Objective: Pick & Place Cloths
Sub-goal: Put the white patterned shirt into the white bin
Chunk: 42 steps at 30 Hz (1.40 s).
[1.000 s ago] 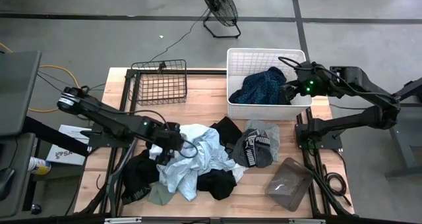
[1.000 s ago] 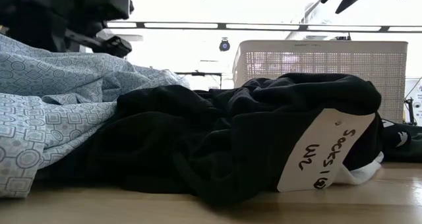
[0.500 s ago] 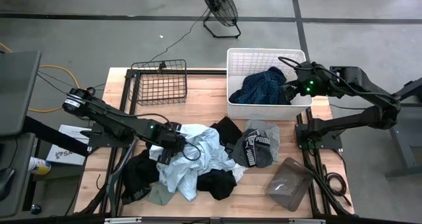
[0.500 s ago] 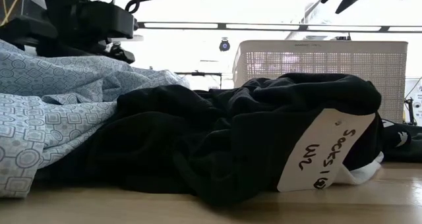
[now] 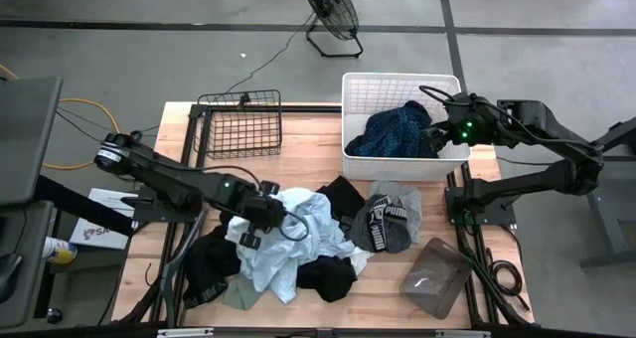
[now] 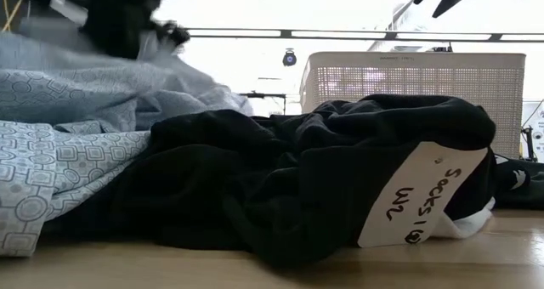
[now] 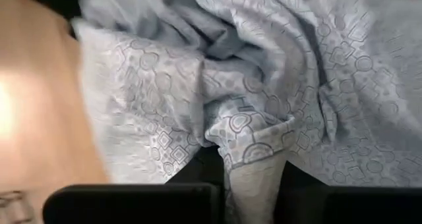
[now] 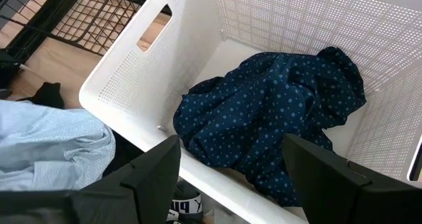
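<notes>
Beside cloth pile (image 5: 298, 244), wire basket (image 5: 239, 125)

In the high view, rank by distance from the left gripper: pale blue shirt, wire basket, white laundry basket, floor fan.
1. Pale blue shirt: under the left gripper, pinched in it.
2. Wire basket: table's back left.
3. White laundry basket: back right, by the right gripper.
4. Floor fan: off the table, behind it.

The pale blue shirt (image 7: 264, 85) is thin, matt woven cloth printed with small geometric shapes. The navy dotted garment (image 8: 277, 112) is soft matt fabric inside the perforated white plastic laundry basket (image 8: 151, 72). The table (image 5: 308, 149) beneath is smooth pale wood.
</notes>
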Available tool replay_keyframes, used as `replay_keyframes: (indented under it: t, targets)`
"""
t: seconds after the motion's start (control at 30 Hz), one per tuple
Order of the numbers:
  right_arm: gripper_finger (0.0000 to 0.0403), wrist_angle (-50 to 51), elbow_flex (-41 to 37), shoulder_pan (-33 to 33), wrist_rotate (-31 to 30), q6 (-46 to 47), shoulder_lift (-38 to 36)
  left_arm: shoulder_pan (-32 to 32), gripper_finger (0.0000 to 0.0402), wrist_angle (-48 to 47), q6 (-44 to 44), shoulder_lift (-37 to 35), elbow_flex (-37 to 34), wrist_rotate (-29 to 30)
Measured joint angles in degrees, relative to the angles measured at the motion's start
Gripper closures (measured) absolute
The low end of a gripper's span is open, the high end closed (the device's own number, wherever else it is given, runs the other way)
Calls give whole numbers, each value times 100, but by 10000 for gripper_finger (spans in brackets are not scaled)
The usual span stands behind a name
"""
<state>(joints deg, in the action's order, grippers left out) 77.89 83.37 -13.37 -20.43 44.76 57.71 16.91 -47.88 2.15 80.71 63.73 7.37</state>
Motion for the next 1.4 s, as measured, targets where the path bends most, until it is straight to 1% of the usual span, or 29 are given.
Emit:
replay_keyframes:
  t: [0.27,0.43,0.53,0.67,0.77,0.97,1.1,1.27,1.4]
  targets:
    - [144,0,0,0,2,-129,0,0,382,-1118,333,0,2054,725]
    - [144,-46,0,2,152,-350,0,0,382,-1162,640,0,3093,1375]
    - [144,-266,0,91,250,-667,0,-2,382,-981,967,-4,3499,1900]
    - [144,-800,0,347,285,-1261,-2,-2,382,-389,1556,-4,3760,2502]
    - [144,-1288,0,537,350,-1745,-2,-4,382,242,1997,-4,3844,2684]
    - [144,-2388,2,804,1007,-2837,52,-7,382,1598,2746,-4,3866,2728]
    - [144,-2867,2,894,1179,-3421,127,-90,382,2318,3163,-4,3866,2728]
    - [140,-3121,2,898,1152,-3902,247,-426,382,2622,3214,-4,3868,2729]
    - [110,-3515,2,926,1296,-4058,340,-716,382,2801,3211,12,3868,2540]
